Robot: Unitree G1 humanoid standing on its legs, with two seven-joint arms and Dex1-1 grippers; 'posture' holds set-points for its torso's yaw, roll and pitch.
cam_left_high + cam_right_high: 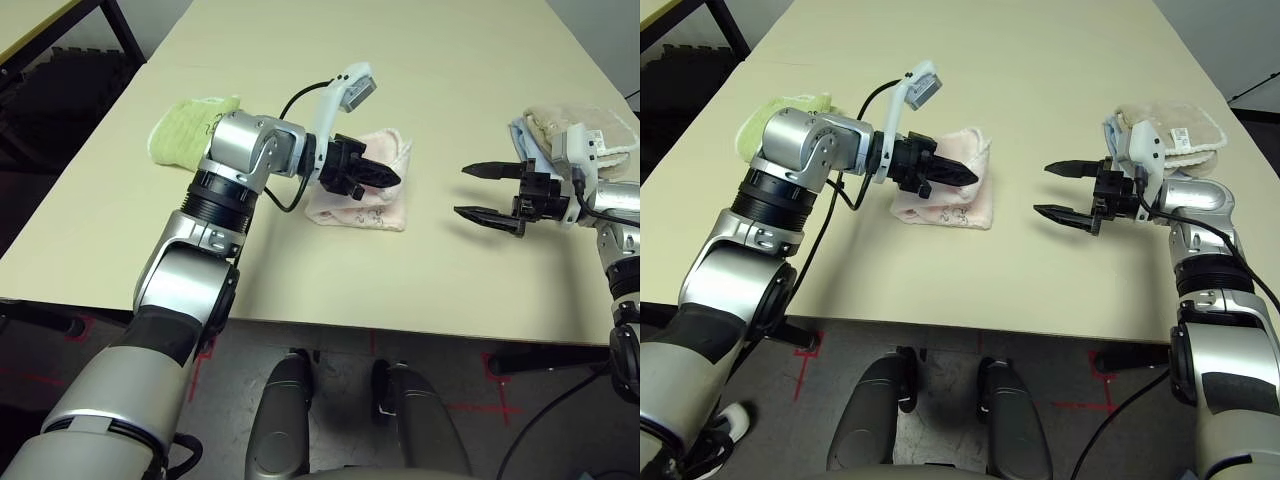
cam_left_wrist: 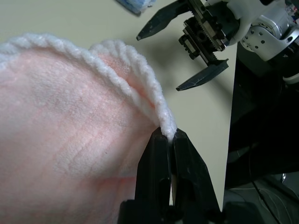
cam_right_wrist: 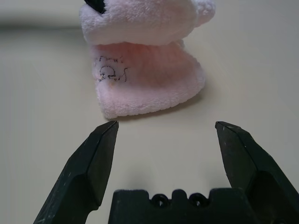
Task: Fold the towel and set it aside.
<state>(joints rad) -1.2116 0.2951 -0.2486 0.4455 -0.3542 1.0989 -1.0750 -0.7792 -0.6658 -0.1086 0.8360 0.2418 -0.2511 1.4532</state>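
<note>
The pale pink towel [image 1: 378, 207] lies folded near the middle of the table, a grey embroidered motif [image 3: 110, 73] showing on its lower layer. My left gripper [image 1: 394, 180] is shut on the towel's white scalloped edge [image 2: 159, 112] and holds the upper layer lifted over the lower one. The black fingers [image 2: 156, 158] pinch that edge together. My right gripper [image 1: 462, 190] hovers open a short way to the right of the towel, its fingers pointing at it with nothing between them. The towel's bottom fold [image 3: 145, 93] rests flat on the table in front of the right gripper [image 3: 166, 126].
A lime-green folded towel [image 1: 190, 130] lies behind my left arm at the table's left side. Beige and light-blue folded towels [image 1: 565, 125] sit at the right, behind my right wrist. The table's near edge [image 1: 400, 330] runs just below both arms.
</note>
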